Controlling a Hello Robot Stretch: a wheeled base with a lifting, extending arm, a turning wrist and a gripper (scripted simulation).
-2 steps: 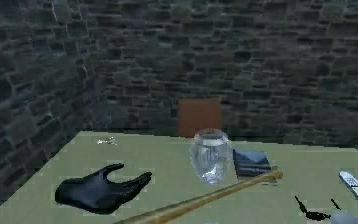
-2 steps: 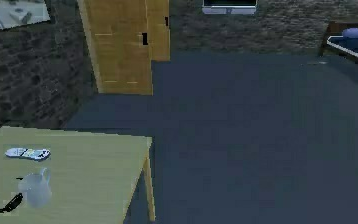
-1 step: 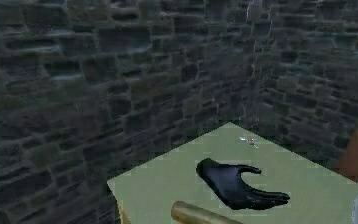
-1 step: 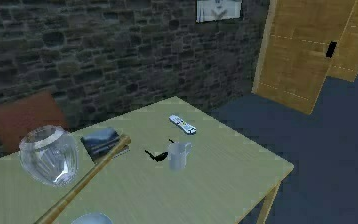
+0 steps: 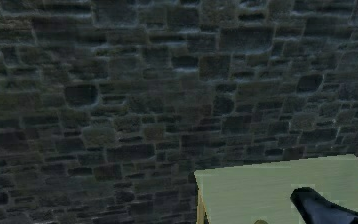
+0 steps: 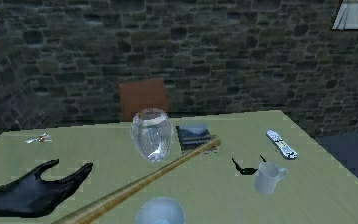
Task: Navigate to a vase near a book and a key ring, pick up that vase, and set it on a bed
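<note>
Glass vase (image 6: 153, 137) was logged on the table (image 6: 97, 150), just beside a dark book (image 6: 194, 135) and near a bat (image 6: 177, 167) — a careless reach was judged liable to topple it or snag the bat — gripper was open and empty.

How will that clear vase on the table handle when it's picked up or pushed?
The vase looks like clear glass, so it is probably fragile and slippery. It stands upright with a bulging body, so a high push may tip it, and then it might roll.
</note>
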